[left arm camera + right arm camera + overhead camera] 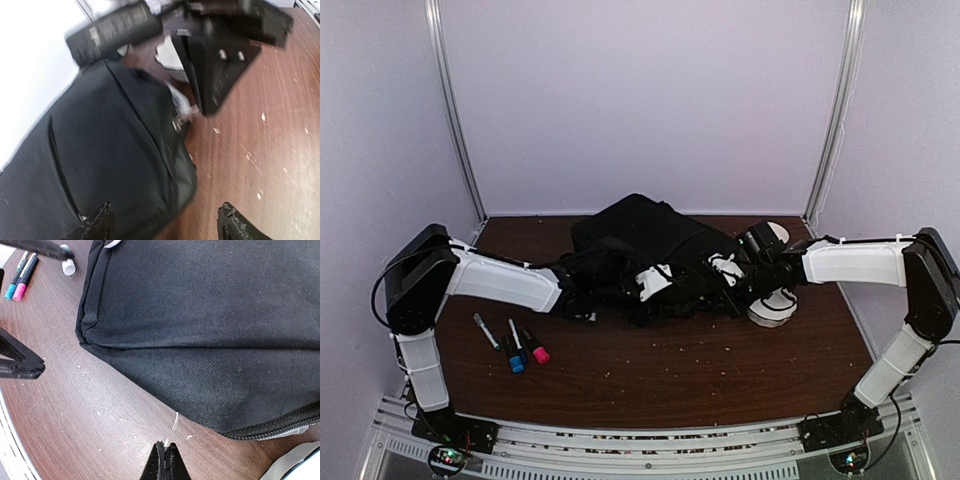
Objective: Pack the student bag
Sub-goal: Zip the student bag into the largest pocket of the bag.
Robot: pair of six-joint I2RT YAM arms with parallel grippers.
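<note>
I have the bag (640,240) flat mid-worktop (670,380) between my 2 arms, right fingers (159,465) pinched shut on a thin pale cord (174,426), likely to work its zip, left fingers (97,225) open astride its edge.

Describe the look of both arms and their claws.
The left arm and right arm have white shells, black joints, black bases and thin black cables. The left claw has black, rough-surfaced fingers; the right claw is black and tapered.
</note>
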